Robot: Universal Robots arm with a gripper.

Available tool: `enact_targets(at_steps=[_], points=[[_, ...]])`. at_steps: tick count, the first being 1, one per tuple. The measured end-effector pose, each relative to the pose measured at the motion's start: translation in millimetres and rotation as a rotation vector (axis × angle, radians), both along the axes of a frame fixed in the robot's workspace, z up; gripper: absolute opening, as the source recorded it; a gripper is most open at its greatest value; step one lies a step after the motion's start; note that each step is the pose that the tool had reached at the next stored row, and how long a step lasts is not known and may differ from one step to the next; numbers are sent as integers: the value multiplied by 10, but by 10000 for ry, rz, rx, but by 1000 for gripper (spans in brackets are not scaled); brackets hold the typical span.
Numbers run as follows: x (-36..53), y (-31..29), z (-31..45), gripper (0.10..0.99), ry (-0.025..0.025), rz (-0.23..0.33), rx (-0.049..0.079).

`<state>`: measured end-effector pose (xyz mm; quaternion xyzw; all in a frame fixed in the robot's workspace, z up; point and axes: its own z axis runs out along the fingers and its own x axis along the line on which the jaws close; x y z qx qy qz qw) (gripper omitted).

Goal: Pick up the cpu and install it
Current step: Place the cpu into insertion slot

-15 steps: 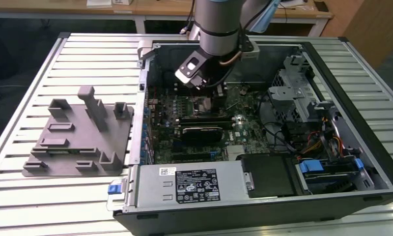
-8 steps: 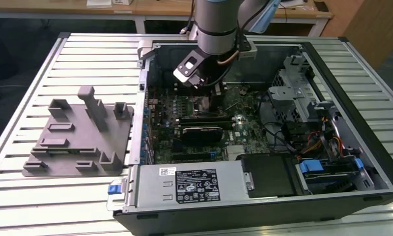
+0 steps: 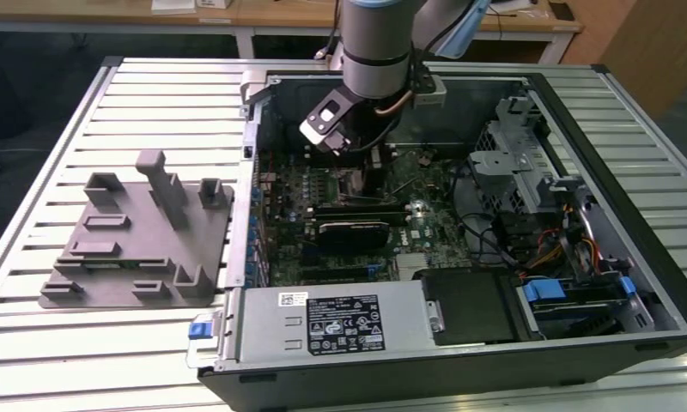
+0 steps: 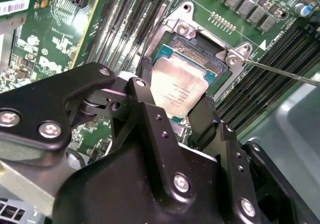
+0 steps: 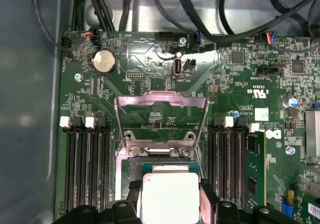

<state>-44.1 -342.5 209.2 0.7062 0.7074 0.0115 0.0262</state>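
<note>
Exterior view: my arm point(image 3: 373, 43) reaches down into the open computer case point(image 3: 618, 283), which lies flat on the slatted worktop point(image 3: 45, 129). My pincer point(image 3: 367, 172) is low over the motherboard point(image 3: 429, 223), toward the case's far wall. The case walls fence me in on all 4 sides, and the drive cage point(image 3: 527, 163) stands at the exterior view's right. Open room is straight up. A grey fixture plate point(image 3: 137, 257) with upright posts sits outside the case at the exterior view's left, well apart from me.

Second wrist view: my pincer point(image 4: 176, 97) is clamped on the cpu point(image 4: 172, 78), with 2 black fingers point(image 4: 200, 121) pressing opposite edges. The cpu hangs tilted just over the socket point(image 4: 200, 46), and I can't tell if it touches. Memory slots point(image 4: 270, 88) run close beside the socket, and a thin lever point(image 4: 280, 73) crosses them. The cpu is a flat square with a silvery top plate, faint print and a thin teal rim.

First wrist view: the cpu point(image 5: 170, 196) is between my fingers point(image 5: 209, 199) and overlaps the socket's point(image 5: 160, 161) near edge. The load plate point(image 5: 161, 116) stands flipped up past the socket. Memory slots point(image 5: 85, 169) flank it on both sides. Cables point(image 5: 200, 13) run along the board's far edge.
</note>
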Motion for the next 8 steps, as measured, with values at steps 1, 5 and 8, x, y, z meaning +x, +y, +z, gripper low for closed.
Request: enact_targets(at_steps=[1,5,8], points=[[-4,11,-5,541,-1,-17,1],[-6,39,-39,541,-2,-81,3],[-7,50,-65,541,-1,-135,3]])
